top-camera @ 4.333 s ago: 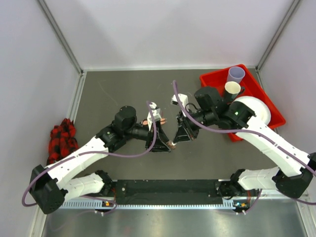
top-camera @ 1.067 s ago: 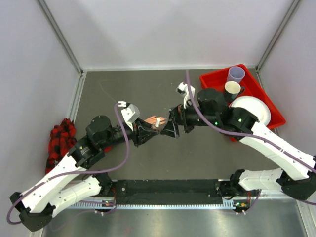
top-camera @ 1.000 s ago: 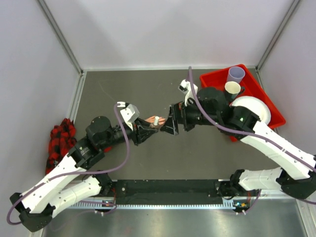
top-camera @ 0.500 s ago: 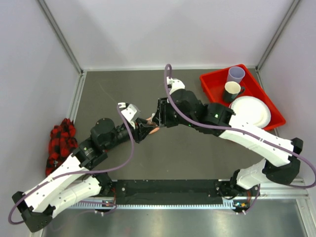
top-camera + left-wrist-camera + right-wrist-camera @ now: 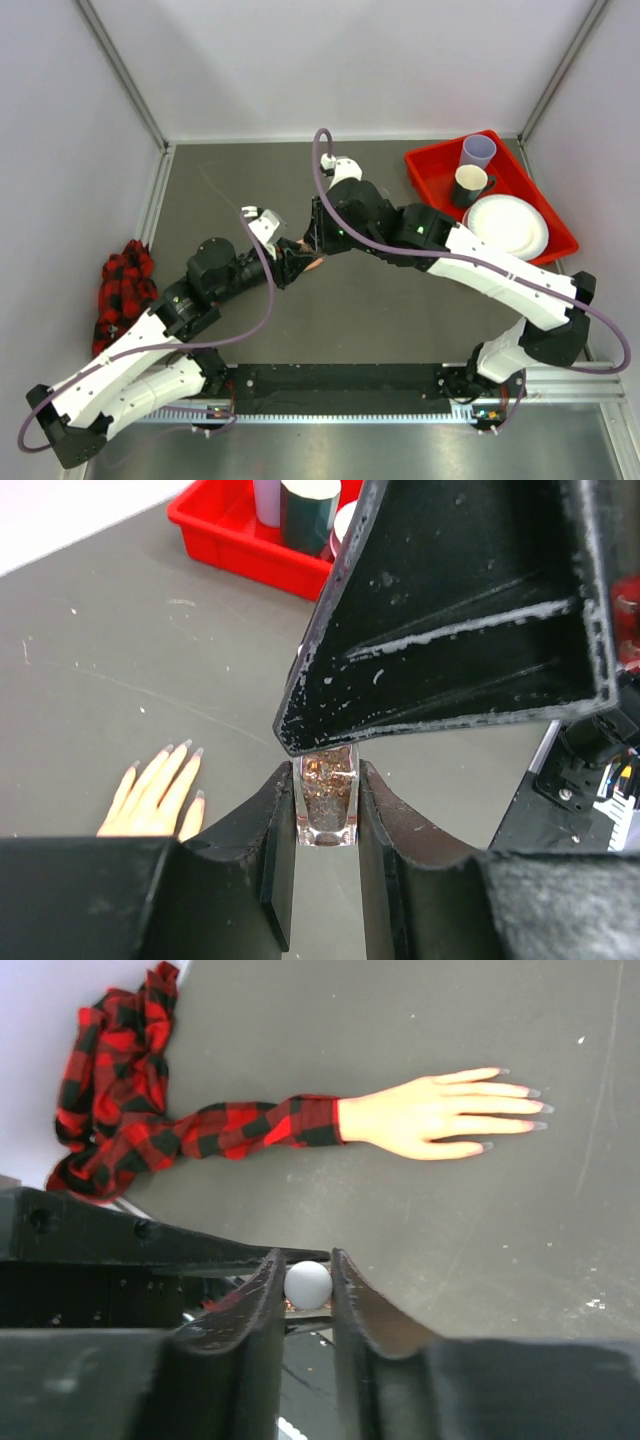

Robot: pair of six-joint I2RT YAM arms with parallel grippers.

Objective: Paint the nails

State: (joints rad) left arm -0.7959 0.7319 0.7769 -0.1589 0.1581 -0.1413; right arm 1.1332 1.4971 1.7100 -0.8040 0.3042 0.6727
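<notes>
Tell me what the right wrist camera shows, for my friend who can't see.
The right gripper pinches a round white cap in the foreground. Beyond it a peach mannequin hand lies flat on the dark table, its nails pointing right, with a red-and-black plaid sleeve trailing left.

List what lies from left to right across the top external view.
Plaid sleeve → left fingers, shut on the nail polish bottle → red tray. The right fingers, gripping the bottle's white cap, overlap the left ones, so they are left out.
</notes>
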